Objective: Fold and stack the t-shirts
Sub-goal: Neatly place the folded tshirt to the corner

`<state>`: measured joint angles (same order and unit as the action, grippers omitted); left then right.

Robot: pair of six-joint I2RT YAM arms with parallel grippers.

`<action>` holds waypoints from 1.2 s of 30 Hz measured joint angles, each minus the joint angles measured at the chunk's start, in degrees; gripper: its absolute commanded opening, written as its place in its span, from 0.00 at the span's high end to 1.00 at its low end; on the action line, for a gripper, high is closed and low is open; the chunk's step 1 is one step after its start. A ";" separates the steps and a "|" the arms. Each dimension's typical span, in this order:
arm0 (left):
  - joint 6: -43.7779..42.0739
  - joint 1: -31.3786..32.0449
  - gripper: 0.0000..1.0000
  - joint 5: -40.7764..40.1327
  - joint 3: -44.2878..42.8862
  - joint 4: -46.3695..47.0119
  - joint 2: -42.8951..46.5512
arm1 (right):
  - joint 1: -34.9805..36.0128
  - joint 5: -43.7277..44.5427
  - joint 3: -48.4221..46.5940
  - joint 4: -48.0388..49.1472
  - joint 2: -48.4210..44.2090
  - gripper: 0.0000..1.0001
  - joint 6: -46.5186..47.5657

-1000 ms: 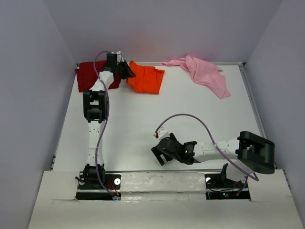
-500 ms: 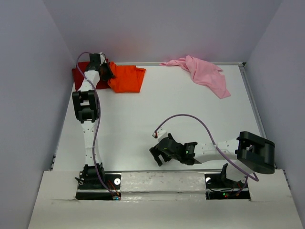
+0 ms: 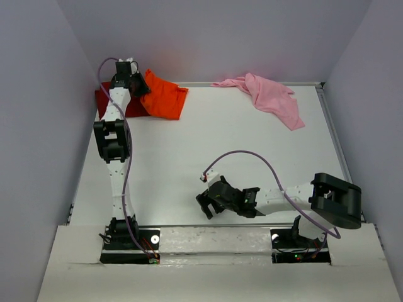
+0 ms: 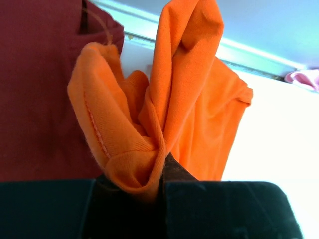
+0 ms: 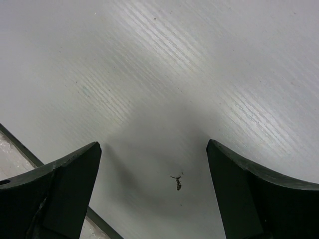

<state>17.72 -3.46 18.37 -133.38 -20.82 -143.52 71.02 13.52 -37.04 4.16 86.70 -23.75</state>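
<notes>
The folded bright orange t-shirt (image 3: 165,95) hangs at the far left corner, pinched by my left gripper (image 3: 137,83), which is shut on a bunched edge of it (image 4: 144,149). Under and left of it lies the dark red t-shirt (image 3: 108,102), filling the left of the left wrist view (image 4: 35,99). The light pink t-shirt (image 3: 271,97) lies crumpled at the far right. My right gripper (image 3: 206,204) hovers low over bare table near the front middle, open, with nothing between its fingers (image 5: 65,189).
Grey walls close in the table (image 3: 252,157) on three sides. A raised rail (image 3: 189,83) runs along the far edge. A small dark speck (image 5: 177,182) lies on the table under the right gripper.
My left gripper has carried the orange t-shirt leftward and toward the far corner, over the dark red one. The right gripper has barely shifted.
</notes>
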 measured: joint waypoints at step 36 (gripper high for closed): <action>1.66 -9.03 1.00 2.78 3.58 1.25 9.44 | 0.33 0.02 -1.51 0.44 1.75 0.08 0.17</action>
<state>19.38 -12.49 21.15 -129.80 -19.57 -134.08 71.35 13.54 -38.54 4.60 88.44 -23.57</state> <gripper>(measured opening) 0.180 0.921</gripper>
